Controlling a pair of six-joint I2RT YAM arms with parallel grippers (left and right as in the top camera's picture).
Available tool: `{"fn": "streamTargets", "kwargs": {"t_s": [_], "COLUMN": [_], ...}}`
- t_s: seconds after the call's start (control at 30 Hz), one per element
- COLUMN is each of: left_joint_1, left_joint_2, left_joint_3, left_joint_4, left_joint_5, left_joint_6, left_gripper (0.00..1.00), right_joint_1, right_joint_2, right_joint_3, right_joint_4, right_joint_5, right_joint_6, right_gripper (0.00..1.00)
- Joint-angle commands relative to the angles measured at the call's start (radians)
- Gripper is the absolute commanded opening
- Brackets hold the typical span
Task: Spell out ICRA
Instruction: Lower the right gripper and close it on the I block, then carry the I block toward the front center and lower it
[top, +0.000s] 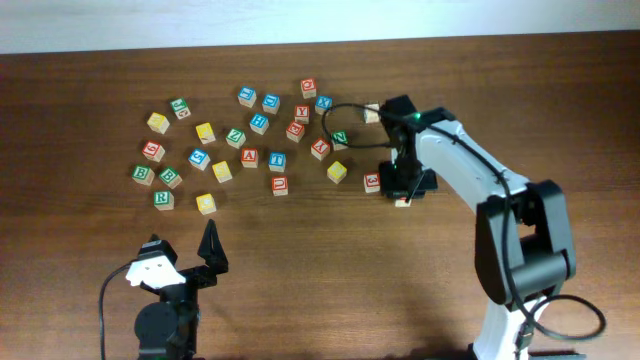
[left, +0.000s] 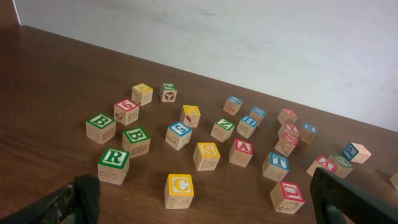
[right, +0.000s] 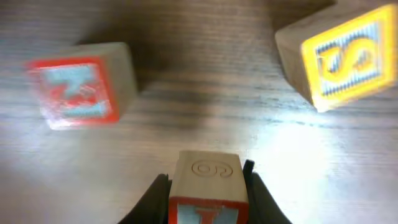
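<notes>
My right gripper (top: 403, 196) is shut on a red-edged block (right: 205, 186) with a red letter, seemingly an I, on its face and a 9 carved in its side. It holds the block at the table right of the cluster. My left gripper (top: 182, 242) is open and empty at the front left. It faces the yellow C block (left: 180, 190), which lies between its fingers' lines (left: 208, 214) but farther out. The green R block (left: 114, 164) and red A block (left: 241, 152) stand among the scattered blocks. The C (top: 206, 203), R (top: 163, 198) and A (top: 249, 157) blocks also show overhead.
Several other letter blocks are scattered across the middle of the brown table (top: 90, 120). Close to the held block lie a red-edged block (right: 81, 84) and a yellow S block (right: 342, 56). A cable loops over the blocks near the right arm (top: 345, 112).
</notes>
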Motion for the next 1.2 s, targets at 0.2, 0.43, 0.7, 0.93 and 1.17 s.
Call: {"fn": "streamTargets", "kwargs": {"t_s": [0.2, 0.43, 0.7, 0.93, 1.17], "left_joint_1": [0.002, 0.002, 0.002, 0.002, 0.002], "left_joint_2": [-0.004, -0.004, -0.004, -0.004, -0.004], "left_joint_3": [-0.006, -0.006, -0.006, -0.006, -0.006], "left_joint_4": [0.002, 0.002, 0.002, 0.002, 0.002], "left_joint_5": [-0.01, -0.01, -0.01, -0.01, -0.01], "left_joint_6": [0.015, 0.015, 0.015, 0.015, 0.015], "left_gripper": [0.99, 0.99, 0.99, 0.99, 0.99], "right_joint_1": [0.121, 0.344, 0.487, 0.502, 0.523], "right_joint_2": [-0.121, -0.037, 0.079, 0.128, 0.128], "right_joint_3": [0.074, 0.074, 0.074, 0.074, 0.074], "right_joint_4": [-0.051, 0.068, 0.164, 0.185, 0.225], "right_joint_5": [-0.251, -0.049, 0.041, 0.037, 0.028], "right_joint_6": [0.075, 0.377, 0.508, 0.517, 0.465], "right_gripper": [0.18, 0.18, 0.17, 0.18, 0.18]}}
